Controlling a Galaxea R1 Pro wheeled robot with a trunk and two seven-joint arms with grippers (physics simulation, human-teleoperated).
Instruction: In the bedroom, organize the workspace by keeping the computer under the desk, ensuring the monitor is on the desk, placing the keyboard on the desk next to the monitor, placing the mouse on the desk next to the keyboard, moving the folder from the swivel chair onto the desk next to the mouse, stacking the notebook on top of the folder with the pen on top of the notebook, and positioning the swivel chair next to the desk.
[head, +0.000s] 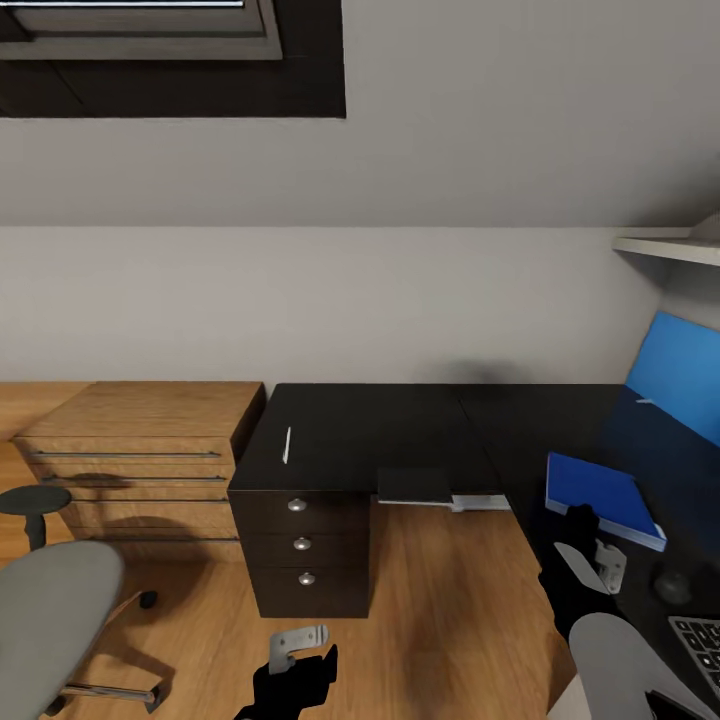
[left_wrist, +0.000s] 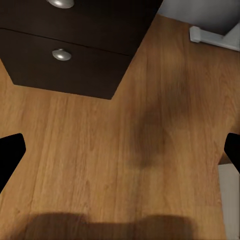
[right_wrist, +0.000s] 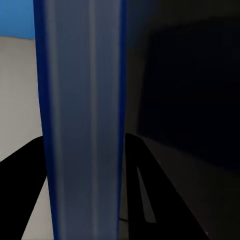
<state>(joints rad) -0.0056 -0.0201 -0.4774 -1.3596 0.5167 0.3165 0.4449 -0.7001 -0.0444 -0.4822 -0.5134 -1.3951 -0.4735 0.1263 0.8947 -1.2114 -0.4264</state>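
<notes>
the right gripper is pinching the near edge of a blue folder, which in the head view lies flat on the glossy black desk, on its right wing below the blue back panel; in the right wrist view the folder's pale blue spine runs between the two dark fingers, which press against it on either side. so the folder looks to be off the swivel chair and on the desk, though the gripper has not let go of it yet. the mouse sits near the folder's front corner, and a corner of the keyboard shows just beyond it at the picture's edge, so those two seem already placed; whether the folder counts as next to the mouse is a judgement, but they are close. the pen lies alone on the desk's left end, above the three-drawer unit, well apart from the folder, so it is left to be moved. a dark flat thing hangs at the desk's front edge; what it is cannot be told. the swivel chair stands off to the left, near the wooden drawer chest, not yet set by the desk. the left gripper is spread wide and empty, hanging over the wood floor in front of the drawers.
</notes>
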